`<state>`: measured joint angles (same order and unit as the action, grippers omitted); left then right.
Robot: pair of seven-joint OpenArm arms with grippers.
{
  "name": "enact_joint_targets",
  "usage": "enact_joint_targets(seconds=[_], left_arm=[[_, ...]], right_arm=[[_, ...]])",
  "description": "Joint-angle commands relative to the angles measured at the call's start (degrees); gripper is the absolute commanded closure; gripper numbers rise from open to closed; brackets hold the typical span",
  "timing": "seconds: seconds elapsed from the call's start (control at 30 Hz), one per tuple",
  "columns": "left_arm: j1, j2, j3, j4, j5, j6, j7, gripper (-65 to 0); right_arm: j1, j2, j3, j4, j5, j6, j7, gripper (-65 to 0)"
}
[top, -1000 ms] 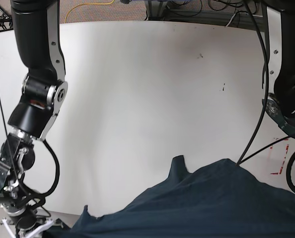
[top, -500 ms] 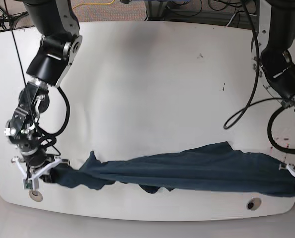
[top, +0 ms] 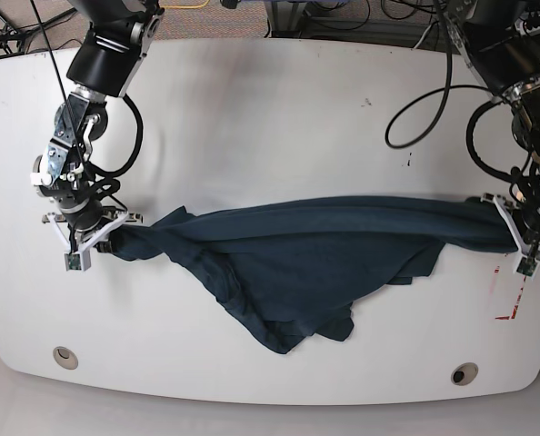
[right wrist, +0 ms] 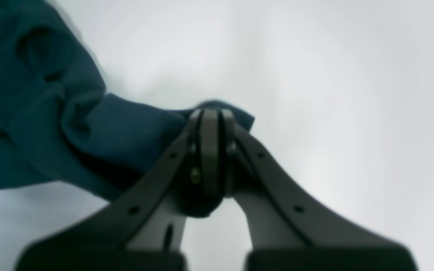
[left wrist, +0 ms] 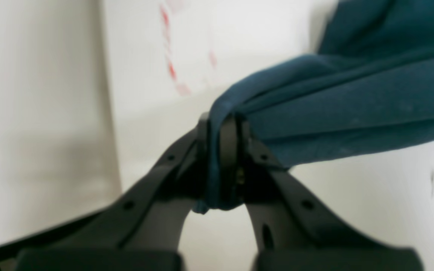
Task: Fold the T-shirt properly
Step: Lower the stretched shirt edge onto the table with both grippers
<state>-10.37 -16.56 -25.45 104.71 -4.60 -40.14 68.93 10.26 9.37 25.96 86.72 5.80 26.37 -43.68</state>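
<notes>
The dark navy-teal T-shirt (top: 297, 263) is stretched across the middle of the white table (top: 279, 127) between my two grippers, its lower part sagging in a crumpled point toward the front. My right gripper (top: 102, 238), at the base view's left, is shut on one bunched end of the cloth (right wrist: 119, 143). My left gripper (top: 508, 224), at the base view's right, is shut on the other end, and a fold of the T-shirt (left wrist: 333, 113) wraps over its closed fingertips (left wrist: 220, 150). Both wrist views are blurred.
Red tape marks (top: 508, 304) lie on the table beside the left gripper. Two round holes (top: 65, 356) (top: 463, 373) sit near the table's front edge. Cables (top: 434, 82) hang from the arm at the back right.
Both grippers have moved away from the front edge toward the table's middle, dragging the T-shirt with them. The cloth now spreads wider and hangs in a point at the front.
</notes>
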Motion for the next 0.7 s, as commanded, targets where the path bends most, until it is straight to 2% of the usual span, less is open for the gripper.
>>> enact_joint_targets(seconds=[0.0, 0.4, 0.67], left_arm=[[1.62, -0.98, -0.26, 1.98, -0.01, 0.14, -1.19, 0.0], [12.35, -1.33, -0.44, 2.68, 0.16, 0.14, -1.19, 0.0], [16.66, -1.33, -5.27, 2.68, 0.16, 0.14, -1.28, 0.0]], right_arm=[[-0.55, 0.26, 0.20, 1.41, 0.39, -0.22, 1.53, 0.0], [-8.72, -1.59, 0.20, 5.19, 0.39, -0.22, 1.53, 0.0], [-11.89, -1.94, 0.20, 5.11, 0.39, -0.39, 1.44, 0.0]])
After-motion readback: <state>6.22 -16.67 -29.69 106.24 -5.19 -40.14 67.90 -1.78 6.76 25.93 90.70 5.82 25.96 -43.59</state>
